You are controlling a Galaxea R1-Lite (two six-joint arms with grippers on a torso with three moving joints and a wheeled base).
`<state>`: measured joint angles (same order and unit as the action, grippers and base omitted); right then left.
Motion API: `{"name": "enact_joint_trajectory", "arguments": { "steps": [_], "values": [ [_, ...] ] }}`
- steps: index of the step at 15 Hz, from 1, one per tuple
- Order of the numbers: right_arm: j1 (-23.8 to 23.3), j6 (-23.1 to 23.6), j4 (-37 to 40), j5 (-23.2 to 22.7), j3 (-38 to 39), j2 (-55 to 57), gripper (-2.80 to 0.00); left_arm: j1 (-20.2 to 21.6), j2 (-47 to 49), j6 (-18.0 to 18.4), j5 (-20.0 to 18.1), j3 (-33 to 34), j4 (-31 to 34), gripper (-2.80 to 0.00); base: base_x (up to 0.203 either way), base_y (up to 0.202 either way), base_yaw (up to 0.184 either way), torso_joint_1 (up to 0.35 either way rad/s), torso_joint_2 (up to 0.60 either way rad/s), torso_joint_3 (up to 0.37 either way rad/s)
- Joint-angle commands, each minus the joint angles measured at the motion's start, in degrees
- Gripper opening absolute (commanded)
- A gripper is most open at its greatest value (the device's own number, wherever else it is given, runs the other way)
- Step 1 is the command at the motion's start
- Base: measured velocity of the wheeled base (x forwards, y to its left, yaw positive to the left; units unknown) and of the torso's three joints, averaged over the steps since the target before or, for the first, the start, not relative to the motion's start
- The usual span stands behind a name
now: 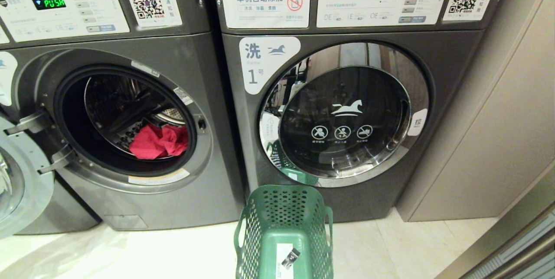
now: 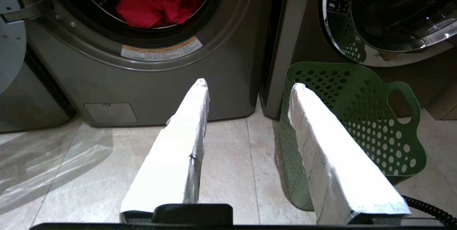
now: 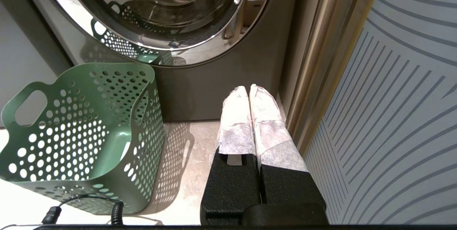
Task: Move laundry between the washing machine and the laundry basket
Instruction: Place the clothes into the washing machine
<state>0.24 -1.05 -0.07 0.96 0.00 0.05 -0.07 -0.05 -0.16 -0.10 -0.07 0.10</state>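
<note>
One red garment (image 1: pixel 158 141) sits low in the open washing machine (image 1: pixel 208 149), left of the laundry basket (image 1: pixel 284 209), which looks empty. Left pincer (image 2: pixel 249 84) gapes empty and right pincer (image 3: pixel 249 89) is closed. Reach in low and pinch a bunched fold.

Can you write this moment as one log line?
red cloth garment: inside open dark grey washer | green holed plastic basket: empty, on floor | left gripper: open, empty | right gripper: shut, empty
</note>
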Motion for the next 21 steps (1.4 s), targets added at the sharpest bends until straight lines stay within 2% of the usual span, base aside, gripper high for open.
{"name": "enact_joint_trajectory", "arguments": {
  "steps": [1,4,21],
  "values": [
    [0.0,0.0,0.0,0.0,0.0,0.0,-2.8,0.0,0.0,0.0,0.0,0.0,0.0,-2.8,0.0,0.0,0.0,0.0,0.0,0.0],
    [0.0,0.0,0.0,0.0,0.0,0.0,-2.8,0.0,0.0,0.0,0.0,0.1,0.0,-2.8,0.001,0.07,-0.008,0.004,0.0,0.001],
    [0.1,0.0,0.0,0.0,0.0,0.0,-2.8,0.0,0.0,-0.2,0.0,0.1,0.0,-2.8,0.0,0.195,-0.002,0.002,0.0,0.003]
  ]
}}
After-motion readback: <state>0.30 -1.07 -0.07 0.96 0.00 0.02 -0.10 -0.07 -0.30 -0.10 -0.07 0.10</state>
